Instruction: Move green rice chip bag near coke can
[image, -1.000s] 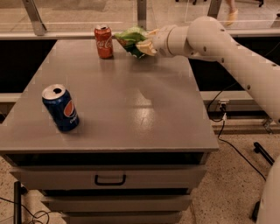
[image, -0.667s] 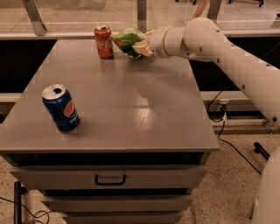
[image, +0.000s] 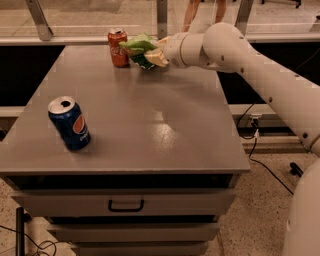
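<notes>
The green rice chip bag (image: 138, 48) is a crinkly light-green bag at the far edge of the grey table (image: 150, 125). My gripper (image: 154, 54) is shut on the bag and holds it just right of the coke can (image: 118, 47). The can is red-orange with a silver top and stands upright at the far middle of the table. The bag nearly touches the can. My white arm (image: 250, 65) reaches in from the right.
A blue Pepsi can (image: 69, 122) stands near the table's front left. Drawers with a handle (image: 125, 205) sit below the tabletop. A railing and glass run behind the table. Cables lie on the floor at the right.
My gripper has carried the bag a little to the left, closer to the coke can. The cans have not moved.
</notes>
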